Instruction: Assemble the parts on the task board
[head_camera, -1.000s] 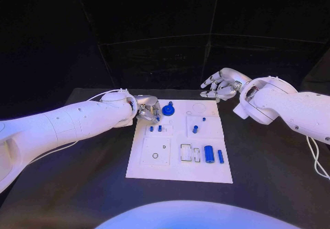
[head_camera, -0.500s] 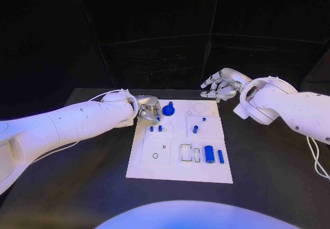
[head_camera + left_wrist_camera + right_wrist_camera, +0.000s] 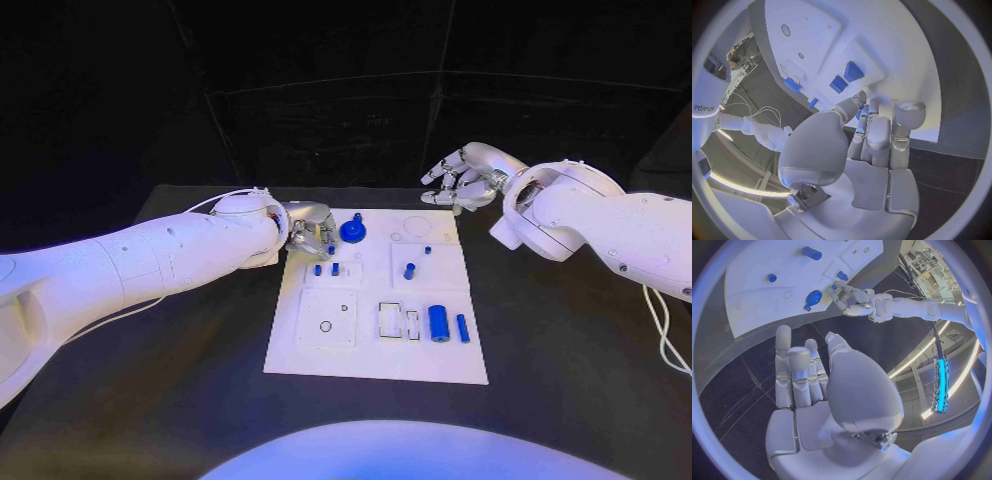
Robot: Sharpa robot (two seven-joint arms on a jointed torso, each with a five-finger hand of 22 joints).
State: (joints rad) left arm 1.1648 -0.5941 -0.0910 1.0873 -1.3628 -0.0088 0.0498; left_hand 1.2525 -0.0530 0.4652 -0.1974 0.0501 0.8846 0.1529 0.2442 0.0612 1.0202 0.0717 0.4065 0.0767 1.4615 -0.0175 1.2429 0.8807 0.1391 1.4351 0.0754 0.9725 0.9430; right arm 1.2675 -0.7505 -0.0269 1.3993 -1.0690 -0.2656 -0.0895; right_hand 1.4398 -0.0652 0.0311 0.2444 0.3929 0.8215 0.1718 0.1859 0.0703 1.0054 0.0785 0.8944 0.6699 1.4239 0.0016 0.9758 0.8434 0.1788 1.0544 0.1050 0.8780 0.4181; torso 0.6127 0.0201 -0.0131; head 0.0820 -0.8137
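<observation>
Since the earlier pictures the left hand [image 3: 307, 232] has barely shifted at the far left corner of the flat white rectangular task board [image 3: 378, 350], and the right hand [image 3: 460, 180] has kept its place above the black table [image 3: 562, 340] beyond the board's far right corner.

The left hand's silver fingers [image 3: 870, 131] are curled down onto the board, their tips just beside a small blue part; whether they pinch it or only touch it cannot be told. From there the white left arm [image 3: 130, 265] runs back across the table's left side.

The right hand's fingers [image 3: 795, 372] are stretched out, slightly apart, with nothing between them; the hand is released and hangs clear of the board.

Just beside the left fingertips sits a round blue knob-shaped part [image 3: 353, 232] near the board's far edge. Nearer along the board stand two short blue pegs [image 3: 326, 268] side by side, and a larger and a smaller blue peg [image 3: 410, 270] towards the right half. On the near right part of the board lie a thick blue cylinder [image 3: 437, 323] and, just beside it, a thinner blue rod [image 3: 463, 328], both lengthwise.
</observation>
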